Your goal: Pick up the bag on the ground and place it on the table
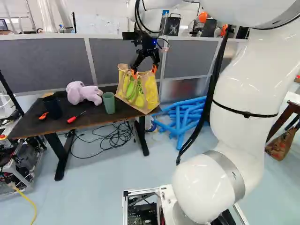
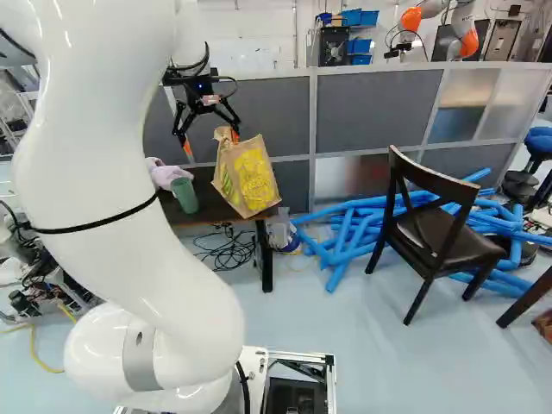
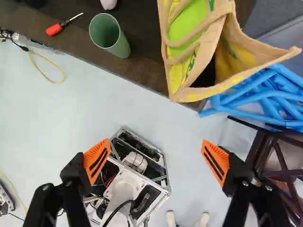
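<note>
My gripper (image 1: 144, 70) (image 2: 211, 142) is above the table's right end in the base views. In the wrist view the gripper (image 3: 156, 158) is wide open, nothing between its orange pads. The tan and yellow bag (image 1: 138, 91) (image 2: 247, 177) stands at the right end of the dark table (image 1: 70, 123), its lower corner at the table's edge. In the wrist view the bag (image 3: 194, 52) is ahead of the fingers, apart from them, with its top and looped handles showing. Its underside is hidden.
A green cup (image 1: 108, 103), a plush toy (image 1: 83, 93), a dark cup (image 1: 52, 107) and a red screwdriver (image 3: 57, 28) share the table. Blue tubes (image 2: 349, 228) lie on the floor beyond a dark chair (image 2: 435, 233). Another brown bag (image 1: 281, 145) is at the far right. Partitions rise behind.
</note>
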Controlling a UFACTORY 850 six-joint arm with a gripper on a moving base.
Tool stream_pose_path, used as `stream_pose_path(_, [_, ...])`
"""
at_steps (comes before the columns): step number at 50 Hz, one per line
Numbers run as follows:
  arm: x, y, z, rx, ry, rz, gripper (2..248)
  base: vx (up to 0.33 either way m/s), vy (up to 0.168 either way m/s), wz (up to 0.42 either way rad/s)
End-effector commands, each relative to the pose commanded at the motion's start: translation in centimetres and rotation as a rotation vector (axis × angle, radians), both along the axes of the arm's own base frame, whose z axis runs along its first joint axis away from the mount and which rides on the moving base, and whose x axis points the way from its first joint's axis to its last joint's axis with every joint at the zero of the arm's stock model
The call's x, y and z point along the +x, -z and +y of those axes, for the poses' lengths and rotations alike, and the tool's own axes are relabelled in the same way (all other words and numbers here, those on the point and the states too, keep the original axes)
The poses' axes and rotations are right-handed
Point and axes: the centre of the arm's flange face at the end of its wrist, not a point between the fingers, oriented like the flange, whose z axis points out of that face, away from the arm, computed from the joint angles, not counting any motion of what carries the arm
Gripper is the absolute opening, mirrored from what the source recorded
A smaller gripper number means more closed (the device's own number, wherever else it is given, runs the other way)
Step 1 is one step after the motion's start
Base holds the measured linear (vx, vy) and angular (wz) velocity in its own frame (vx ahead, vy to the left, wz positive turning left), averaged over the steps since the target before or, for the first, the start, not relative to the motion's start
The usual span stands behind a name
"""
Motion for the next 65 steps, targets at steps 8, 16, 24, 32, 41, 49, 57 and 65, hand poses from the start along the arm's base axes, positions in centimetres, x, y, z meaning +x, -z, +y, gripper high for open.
stream_pose_path(8, [0.00, 0.00, 0.00, 0.000, 0.000, 0.000, 247, -0.148, -0.005, 0.001])
stream_pose_path(16, [0.00, 0.00, 0.00, 0.000, 0.000, 0.000, 247, -0.139, -0.001, 0.001])
stream_pose_path(24, [0.00, 0.00, 0.00, 0.000, 0.000, 0.000, 247, -0.151, -0.003, 0.005])
stream_pose_path(32, [0.00, 0.00, 0.00, 0.000, 0.000, 0.000, 247, -0.134, -0.001, 0.007])
stream_pose_path(41, [0.00, 0.00, 0.00, 0.000, 0.000, 0.000, 247, -0.043, -0.001, 0.004])
stream_pose_path(49, [0.00, 0.00, 0.00, 0.000, 0.000, 0.000, 247, 0.005, 0.001, -0.002])
stream_pose_path(57, [0.00, 0.00, 0.00, 0.000, 0.000, 0.000, 247, 0.000, 0.000, 0.000])
stream_pose_path(65, [0.00, 0.03, -0.01, 0.000, 0.001, -0.001, 247, 0.000, 0.000, 0.000])
